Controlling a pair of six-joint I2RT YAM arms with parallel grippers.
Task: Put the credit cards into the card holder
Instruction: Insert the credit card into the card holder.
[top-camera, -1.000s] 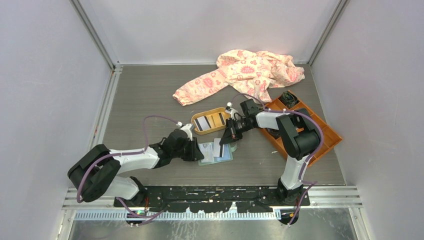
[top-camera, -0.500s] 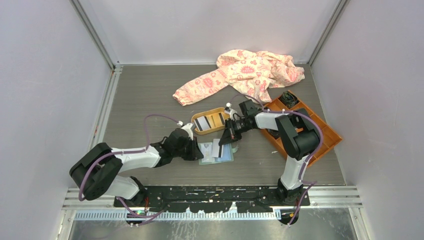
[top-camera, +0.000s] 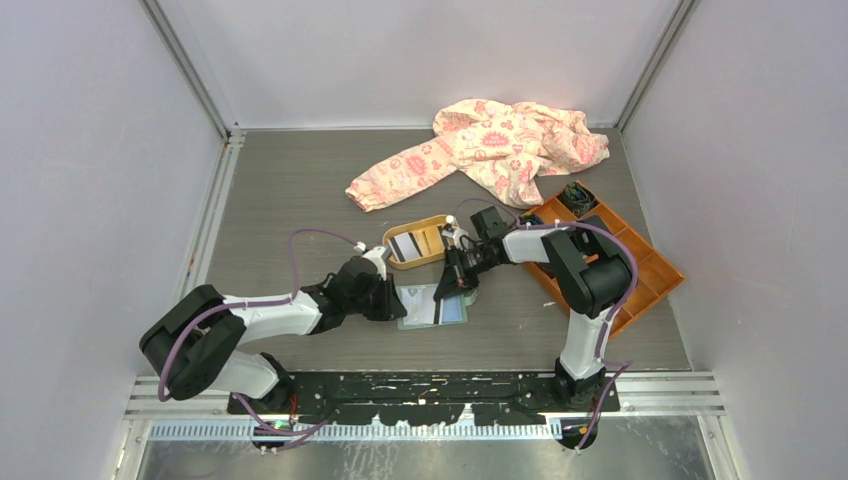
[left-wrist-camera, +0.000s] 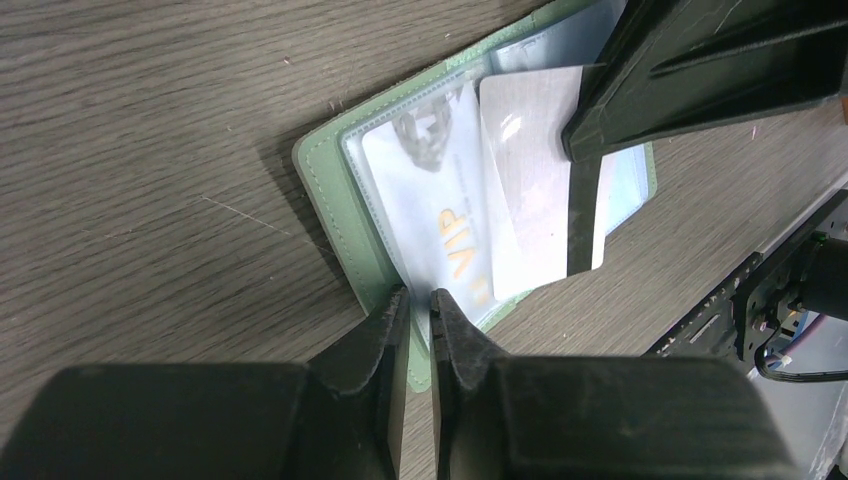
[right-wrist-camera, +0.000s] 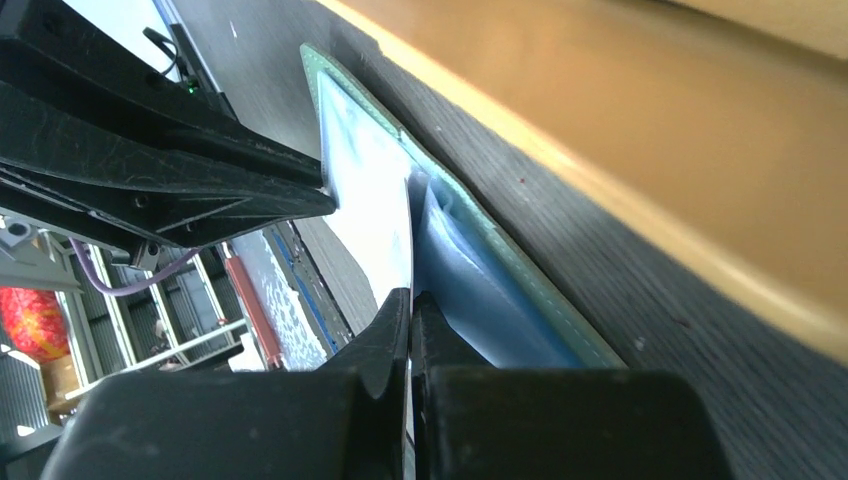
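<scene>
At the near edge, a black rail (top-camera: 420, 385) carrying both arm bases is fixed to a grey wood-grain bench (top-camera: 290, 190), which is enclosed on three sides by pale, plain walls (top-camera: 90, 150). Just beyond the rail, the pale green card holder (left-wrist-camera: 330, 190) is laid open and flat on the bench, and a VIP card (left-wrist-camera: 445, 225) is seen under its clear sleeve. The left claw (left-wrist-camera: 412, 300) is closed to a narrow slit, with the holder's left edge pinched between its fingers. The right claw (right-wrist-camera: 410, 300) is clamped flat on a white credit card (left-wrist-camera: 535, 190) with a dark stripe. This card is held tilted over the open holder, against the clear pockets; whether it has entered a slot cannot be told. Just behind, a second card (top-camera: 404, 246) is lying in an orange oval tray (top-camera: 432, 240). To the right an orange compartmented box (top-camera: 655, 270) is set, and at the far end a pink patterned garment (top-camera: 490, 150) is heaped.
</scene>
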